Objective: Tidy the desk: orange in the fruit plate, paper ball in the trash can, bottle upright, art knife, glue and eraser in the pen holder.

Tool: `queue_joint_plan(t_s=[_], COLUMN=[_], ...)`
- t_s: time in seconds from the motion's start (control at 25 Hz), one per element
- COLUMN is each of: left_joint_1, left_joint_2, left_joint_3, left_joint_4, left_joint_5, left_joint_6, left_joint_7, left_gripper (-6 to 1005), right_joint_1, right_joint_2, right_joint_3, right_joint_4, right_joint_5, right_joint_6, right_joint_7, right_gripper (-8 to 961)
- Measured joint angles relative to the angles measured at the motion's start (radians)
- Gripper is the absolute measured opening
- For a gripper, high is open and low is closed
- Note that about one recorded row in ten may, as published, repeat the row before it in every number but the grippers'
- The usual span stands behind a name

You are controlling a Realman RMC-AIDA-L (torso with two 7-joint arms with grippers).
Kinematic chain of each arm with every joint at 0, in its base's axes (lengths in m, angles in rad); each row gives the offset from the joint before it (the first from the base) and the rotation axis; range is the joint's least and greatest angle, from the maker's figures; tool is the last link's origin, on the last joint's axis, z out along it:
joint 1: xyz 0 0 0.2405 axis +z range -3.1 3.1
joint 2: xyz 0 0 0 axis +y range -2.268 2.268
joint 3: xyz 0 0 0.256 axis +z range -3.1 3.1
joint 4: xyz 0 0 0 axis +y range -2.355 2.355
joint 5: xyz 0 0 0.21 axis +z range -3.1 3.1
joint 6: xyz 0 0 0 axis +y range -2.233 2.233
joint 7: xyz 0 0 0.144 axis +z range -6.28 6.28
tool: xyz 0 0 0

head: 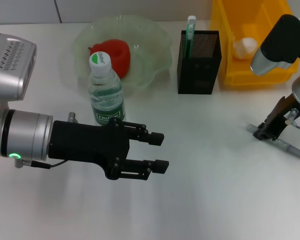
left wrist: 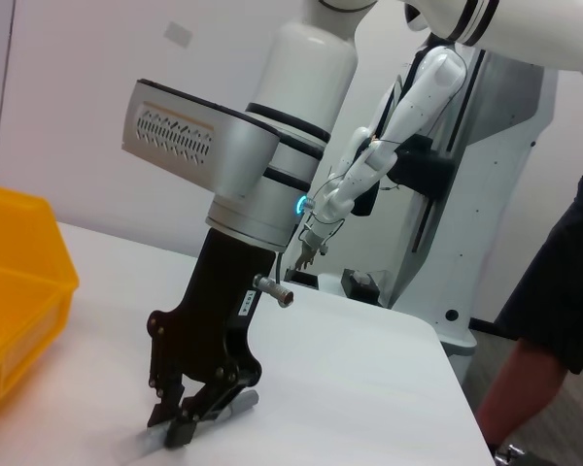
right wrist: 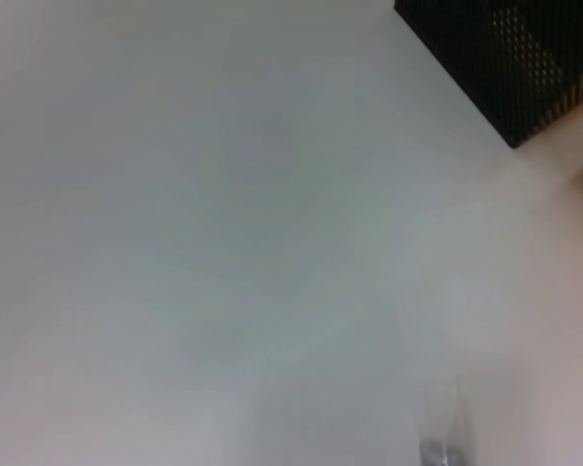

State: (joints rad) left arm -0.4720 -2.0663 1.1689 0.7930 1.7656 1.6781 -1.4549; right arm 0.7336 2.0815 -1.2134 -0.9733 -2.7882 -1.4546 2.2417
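glue [head: 290,147]: thin grey stick, flat on desk [head: 205,200], right edge of frame;
R gripper [head: 264,133]: reached down, pinched on glue;
L gripper [head: 160,151]: lower left, fingers spread, empty

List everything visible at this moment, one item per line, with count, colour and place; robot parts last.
orange: 1, red-orange, in the fruit plate
fruit plate: 1, pale green, far left of the desk
bottle: 1, clear with green label, upright before the plate
pen holder: 1, black mesh, far centre
art knife: 1, mint green, standing in the holder
trash can: 1, yellow, far right
paper ball: 1, white, inside the can
glue: 1, grey, lying right, at the right pincer
left pincer: open, above desk centre-left
right pincer: down at the glue
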Motion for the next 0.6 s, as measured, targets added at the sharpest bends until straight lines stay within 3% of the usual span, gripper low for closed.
queue_joint_plan(t_s=[0.32, 0.44, 0.52, 0.6], left_joint_1=[-0.001, -0.001, -0.001, -0.001], left_joint_2=[0.001, 0.001, 0.001, 0.002], left_joint_3=[0.000, 0.000, 0.000, 0.000], left_joint_4=[0.000, 0.000, 0.000, 0.000], left_joint_5=[-0.001, -0.004, -0.004, -0.005], left_joint_6=[0.000, 0.003, 0.003, 0.004], left_joint_7=[0.000, -0.001, -0.001, -0.001], left_gripper=[594, 594, 594, 594], right_joint_1=[-0.020, -0.057, -0.101, -0.119], right_joint_2=[0.000, -0.003, -0.003, -0.003], right_joint_3=[0.014, 0.041, 0.122, 0.153], right_joint_4=[-0.068, -0.192, -0.302, -0.329], right_joint_5=[0.016, 0.091, 0.196, 0.244], right_joint_6=[-0.032, -0.074, -0.084, -0.078], right_joint_7=[-0.002, -0.002, -0.029, -0.050], right_gripper=[133, 133, 133, 133])
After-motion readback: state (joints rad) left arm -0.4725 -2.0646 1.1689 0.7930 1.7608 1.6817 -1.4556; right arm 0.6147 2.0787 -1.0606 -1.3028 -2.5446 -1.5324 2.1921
